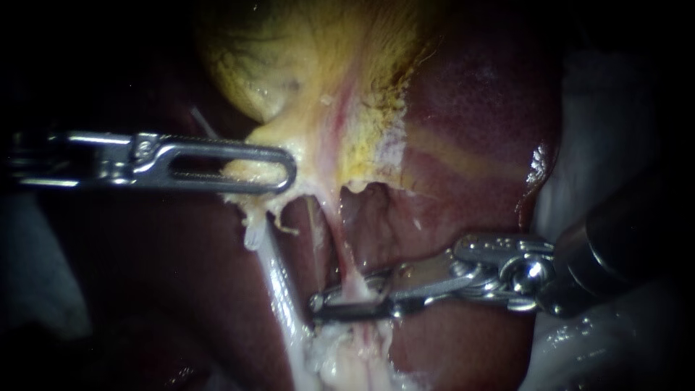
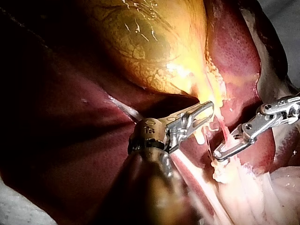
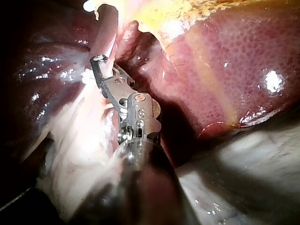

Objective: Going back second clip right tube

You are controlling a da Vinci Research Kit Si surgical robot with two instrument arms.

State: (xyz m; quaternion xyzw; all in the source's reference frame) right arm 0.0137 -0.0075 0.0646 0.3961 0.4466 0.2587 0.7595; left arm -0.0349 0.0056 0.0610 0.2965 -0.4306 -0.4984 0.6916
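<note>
The right tube (image 1: 346, 264) runs pink down the centre, just right of a pale tube (image 1: 279, 279). The right instrument (image 1: 355, 303) has its pincer narrowly parted around it. I judge it should back out straight, without snagging. The left instrument (image 1: 284, 170) has its pincer clamped on the gallbladder (image 1: 289, 65).

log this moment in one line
left instrument: jaws shut on gallbladder | right instrument: jaws open astride right tube
</note>
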